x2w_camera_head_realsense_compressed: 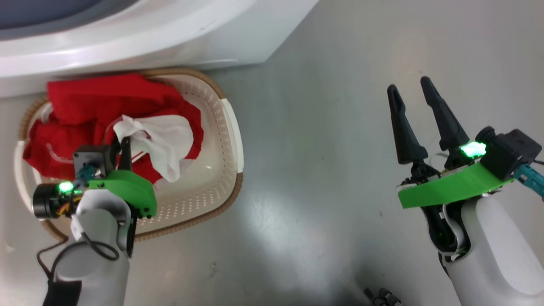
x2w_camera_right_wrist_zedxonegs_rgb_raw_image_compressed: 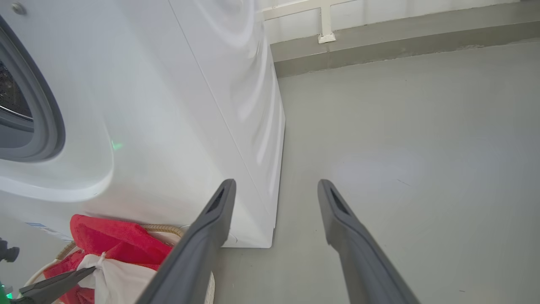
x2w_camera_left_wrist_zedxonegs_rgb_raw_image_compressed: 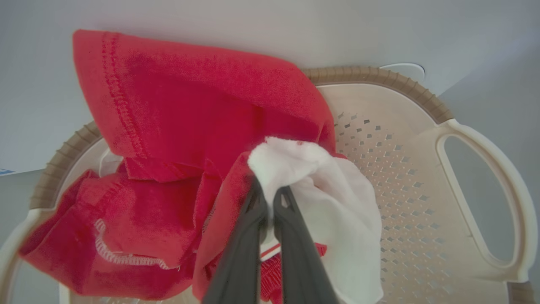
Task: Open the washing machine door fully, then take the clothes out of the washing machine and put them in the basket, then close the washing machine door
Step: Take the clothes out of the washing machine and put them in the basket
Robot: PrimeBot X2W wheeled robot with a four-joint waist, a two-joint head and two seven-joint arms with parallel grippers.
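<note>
When reading from the left, find first the left end effector (x2w_camera_head_realsense_compressed: 123,142), closed tight on a white fold of the clothes (x2w_camera_head_realsense_compressed: 85,110) and hanging just over the basket (x2w_camera_head_realsense_compressed: 233,127). In the left wrist view, see the same pinch from near: two dark fingers (x2w_camera_left_wrist_zedxonegs_rgb_raw_image_compressed: 244,245) pressed together, white cloth bunched at the tips, red cloth spread behind and to the side. Note most of the red fabric lying already inside the basket, with one corner draped over the brown rim (x2w_camera_left_wrist_zedxonegs_rgb_raw_image_compressed: 371,75) on the side of the washing machine (x2w_camera_head_realsense_compressed: 170,38). Note also the basket standing on the floor (x2w_camera_head_realsense_compressed: 318,148), touching or almost touching the white front of the machine; hard to tell which.

Moving to the middle, find bare grey floor. Further right, find the right end effector (x2w_camera_head_realsense_compressed: 408,83), spread wide, holding nothing, well apart from the basket. In the right wrist view, look past the spread fingers to the grey rubber ring (x2w_camera_right_wrist_zedxonegs_rgb_raw_image_compressed: 46,118) of the machine, uncovered, with a dark piece of drum (x2w_camera_right_wrist_zedxonegs_rgb_raw_image_compressed: 10,93) behind.

Judging the progress: count the door-opening as done and the taking-out as nearly done. Left to do, probably: release the white fold into the basket, check the drum for more clothes (inside hidden from here), then close the washing machine door.
</note>
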